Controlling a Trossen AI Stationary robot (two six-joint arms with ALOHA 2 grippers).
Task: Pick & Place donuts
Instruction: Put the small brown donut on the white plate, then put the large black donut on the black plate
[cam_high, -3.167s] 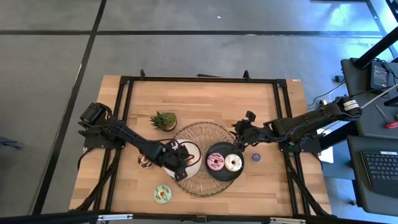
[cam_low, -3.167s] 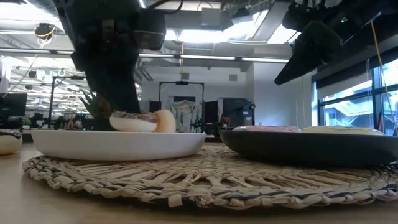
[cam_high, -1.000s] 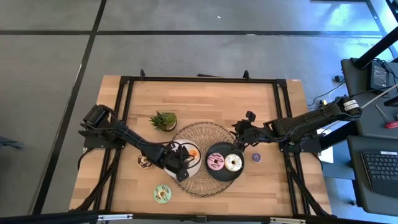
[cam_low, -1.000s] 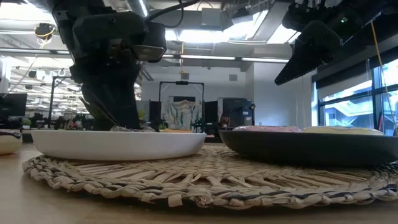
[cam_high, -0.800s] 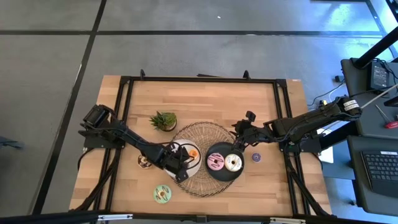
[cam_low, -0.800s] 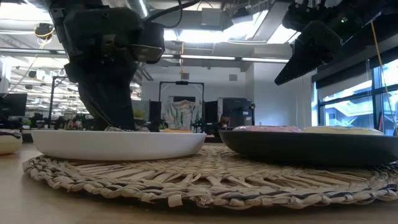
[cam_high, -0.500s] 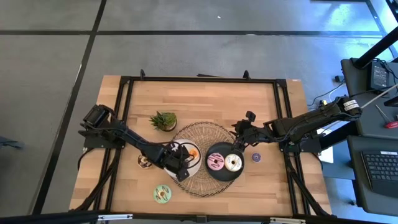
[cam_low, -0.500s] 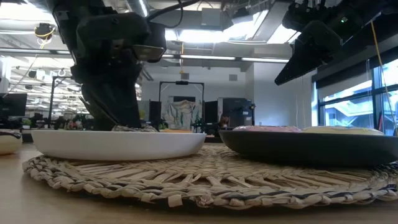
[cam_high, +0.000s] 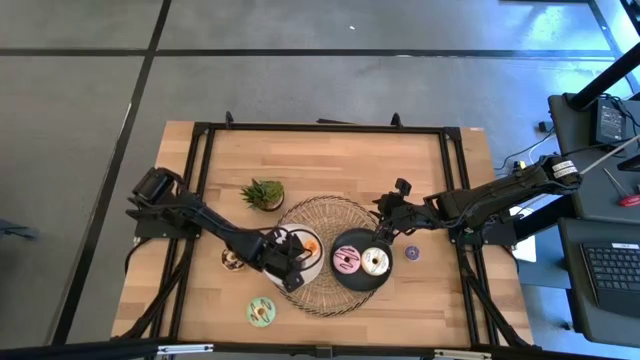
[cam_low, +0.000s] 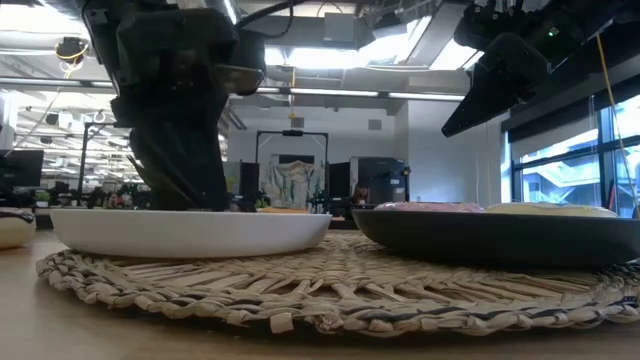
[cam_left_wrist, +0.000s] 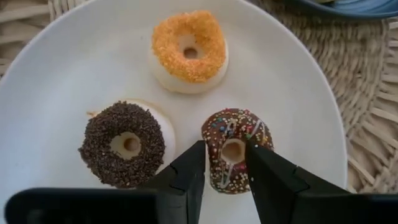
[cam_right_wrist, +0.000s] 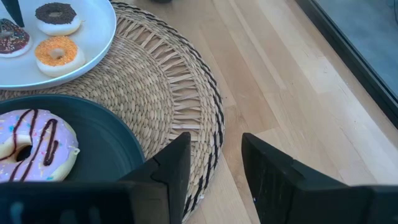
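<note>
Our left gripper (cam_left_wrist: 225, 163) straddles the chocolate sprinkled donut (cam_left_wrist: 234, 148) on the white plate (cam_left_wrist: 68, 68), jaws parted, releasing. Right gripper (cam_right_wrist: 216, 163) hovers half-open, empty. Donuts look light, rigid; we'd pinch across the ring, three and nine o'clock.

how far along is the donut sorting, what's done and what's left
Done: the white plate holds three donuts, the orange donut, dark sprinkled donut and chocolate donut; the black plate holds a pink donut and cream donut.
In hand: the left gripper straddles the chocolate donut, seemingly letting go.
Left: a brown donut, green donut and purple donut lie on the table. The right gripper waits, empty.
</note>
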